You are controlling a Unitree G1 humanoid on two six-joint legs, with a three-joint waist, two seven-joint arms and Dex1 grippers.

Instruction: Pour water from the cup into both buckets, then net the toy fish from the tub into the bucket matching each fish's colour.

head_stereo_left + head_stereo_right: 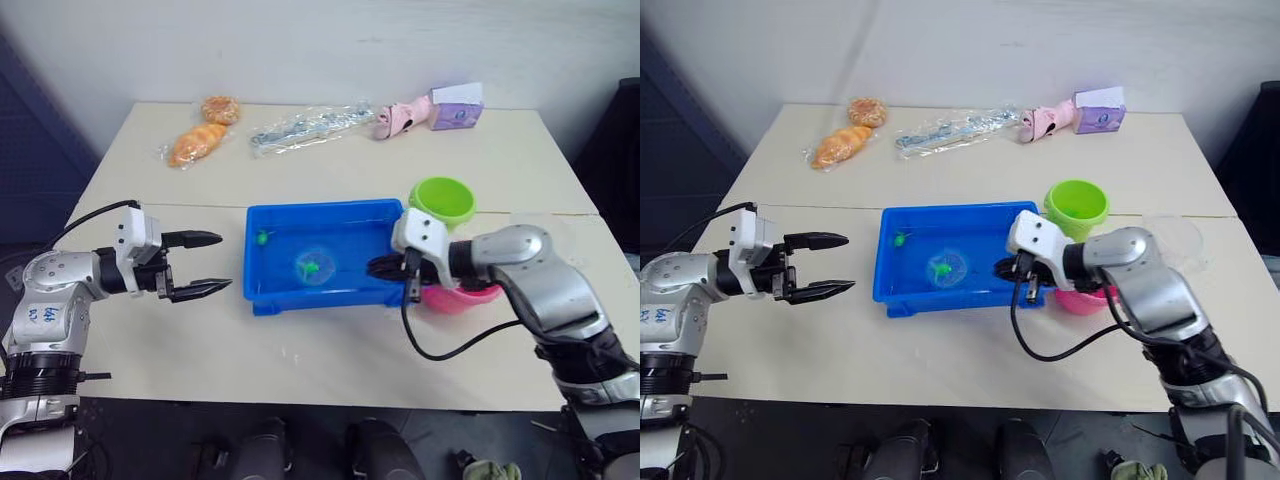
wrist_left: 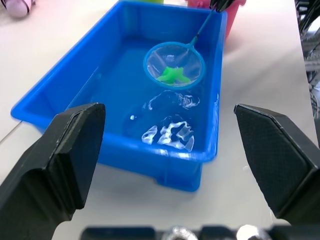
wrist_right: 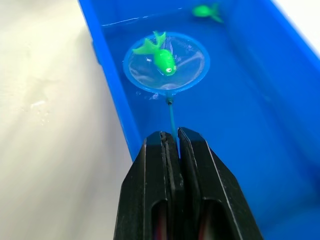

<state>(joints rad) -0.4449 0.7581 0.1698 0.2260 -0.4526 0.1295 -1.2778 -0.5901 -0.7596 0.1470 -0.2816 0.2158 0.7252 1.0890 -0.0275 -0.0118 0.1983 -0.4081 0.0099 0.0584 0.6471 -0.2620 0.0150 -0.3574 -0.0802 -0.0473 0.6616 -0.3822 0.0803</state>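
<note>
Blue mesh-hooped net (image 3: 166, 63) sits in the tub (image 1: 265, 296) with a green fish (image 3: 163, 59) inside its hoop, its thin handle pinched by the right gripper (image 3: 171, 145). Beside the tub, the left gripper (image 1: 205, 264) waits spread and empty. Another green fish (image 3: 205, 11) floats near the far wall; the green bucket (image 1: 443, 199) stands off the tub's back right corner.
</note>
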